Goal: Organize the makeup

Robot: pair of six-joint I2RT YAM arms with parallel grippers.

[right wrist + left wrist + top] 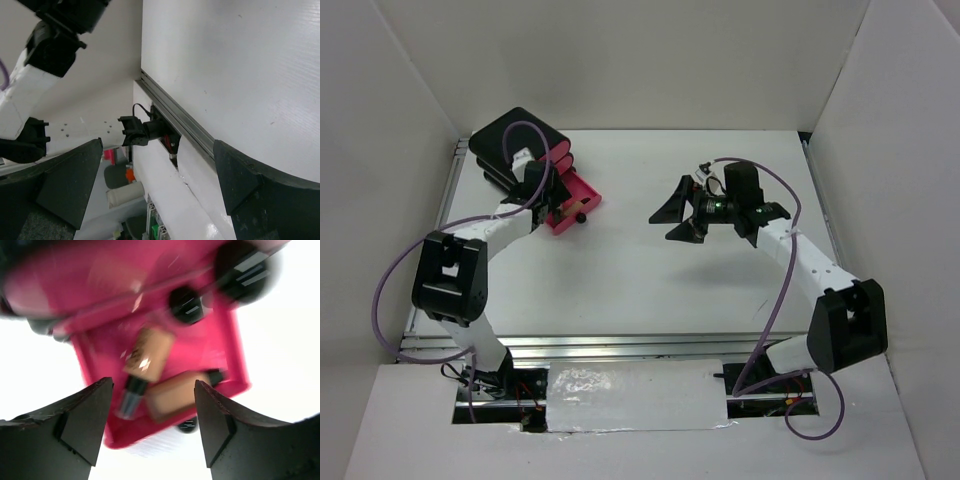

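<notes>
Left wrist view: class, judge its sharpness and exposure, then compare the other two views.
Left wrist view: pink drawer and tan bottles are blurred, the table blown out white. Top external view: sharp and evenly lit, soft glare on the shiny white strip. Right wrist view: table sharp, no glare.

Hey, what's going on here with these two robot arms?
The left gripper hovers open over a pink drawer pulled out of the black box. A tan bottle and a second bottle lie inside the drawer. The right gripper is open and empty above the table.
</notes>
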